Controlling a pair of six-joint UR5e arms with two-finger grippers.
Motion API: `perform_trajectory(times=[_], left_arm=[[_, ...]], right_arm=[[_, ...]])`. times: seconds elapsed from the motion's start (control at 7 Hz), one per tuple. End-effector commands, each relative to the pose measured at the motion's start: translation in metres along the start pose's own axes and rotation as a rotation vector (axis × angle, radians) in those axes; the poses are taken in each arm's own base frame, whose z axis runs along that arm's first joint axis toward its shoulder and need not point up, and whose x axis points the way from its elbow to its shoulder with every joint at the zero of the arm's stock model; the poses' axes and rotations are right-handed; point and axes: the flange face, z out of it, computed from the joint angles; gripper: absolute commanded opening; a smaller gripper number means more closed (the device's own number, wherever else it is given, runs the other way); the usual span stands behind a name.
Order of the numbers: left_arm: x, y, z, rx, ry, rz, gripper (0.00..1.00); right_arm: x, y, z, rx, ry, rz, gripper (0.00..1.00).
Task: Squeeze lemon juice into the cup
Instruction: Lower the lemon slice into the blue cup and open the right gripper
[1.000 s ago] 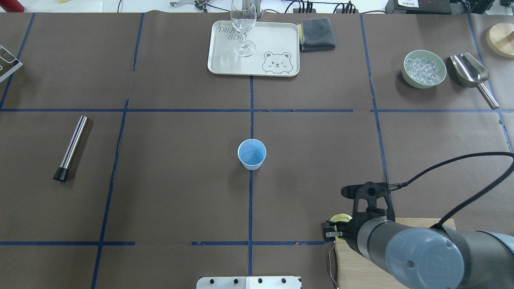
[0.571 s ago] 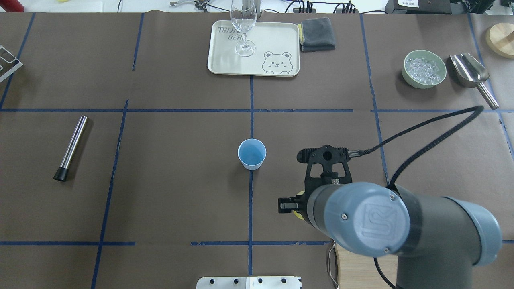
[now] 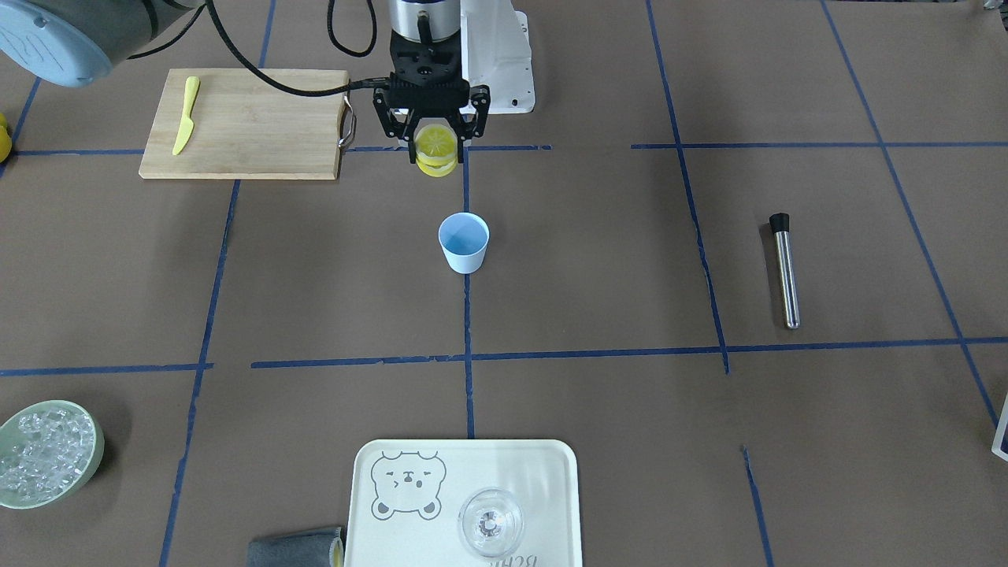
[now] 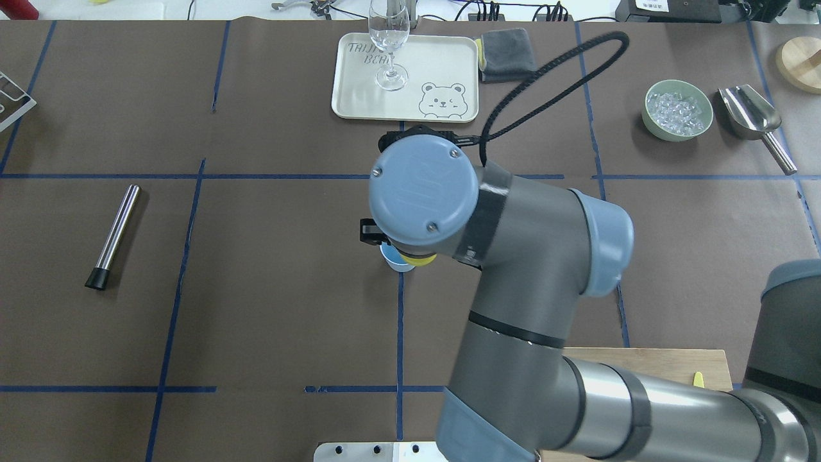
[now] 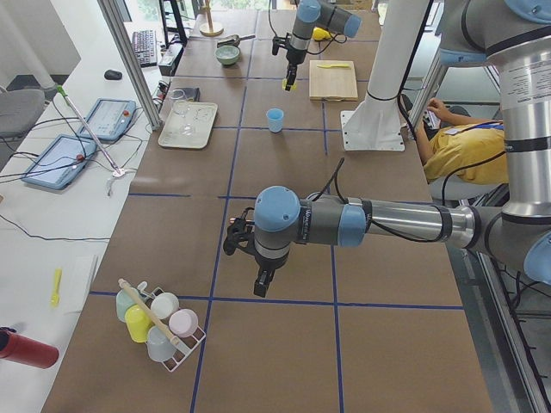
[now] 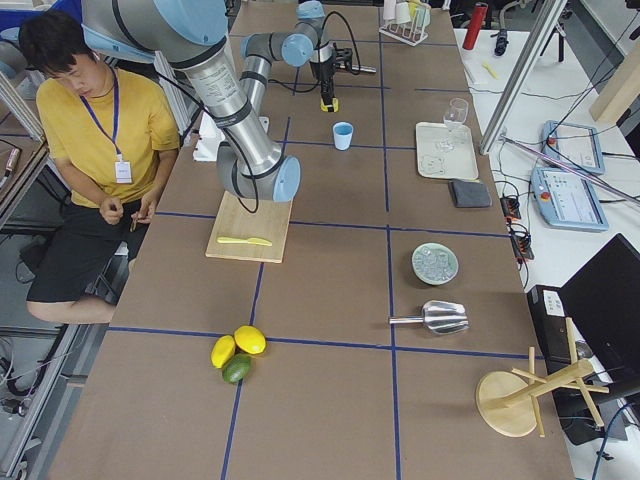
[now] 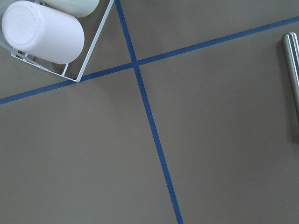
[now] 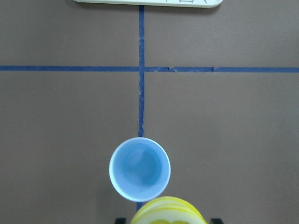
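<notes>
My right gripper (image 3: 435, 153) is shut on the lemon (image 3: 435, 148), a stack of yellow slices held flat above the table. The light-blue cup (image 3: 464, 242) stands upright on the centre tape line. In the right wrist view the lemon (image 8: 168, 213) sits at the bottom edge, just short of the cup (image 8: 139, 169). In the overhead view my right arm covers most of the cup (image 4: 392, 260), and a yellow edge of the lemon (image 4: 420, 260) shows at its rim. My left gripper (image 5: 261, 282) hangs over bare table far to the left; I cannot tell whether it is open.
A cutting board (image 3: 260, 118) with a yellow plastic knife (image 3: 185, 124) lies near the robot's base. A tray (image 3: 551, 472) bears a clear glass (image 3: 490, 520). There are a bowl of ice (image 3: 47, 453), a steel muddler (image 3: 785, 272) and a cup rack (image 7: 44, 30).
My right arm has carried the lemon from the cutting board's corner leftward and forward, and now holds it by the cup. The cup has not moved.
</notes>
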Motion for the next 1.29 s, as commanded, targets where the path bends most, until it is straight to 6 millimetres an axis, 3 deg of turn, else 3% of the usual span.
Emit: perform_trajectory(times=[0.0, 0.43, 1.14], left_arm=[[-0.001, 0.001, 0.001, -0.002, 0.001, -0.004, 1.0], [-0.001, 0.0, 0.001, -0.001, 0.0, -0.003, 1.0], [0.0, 0.0, 0.001, -0.002, 0.001, -0.004, 1.0]], right_arm=[[-0.03, -0.037, 0.046, 0.014, 0.013, 0.009, 0.0], [-0.028, -0.036, 0.078, -0.01, 0.055, -0.003, 0.0], [-0.025, -0.019, 0.095, -0.025, 0.048, -0.028, 0.0]])
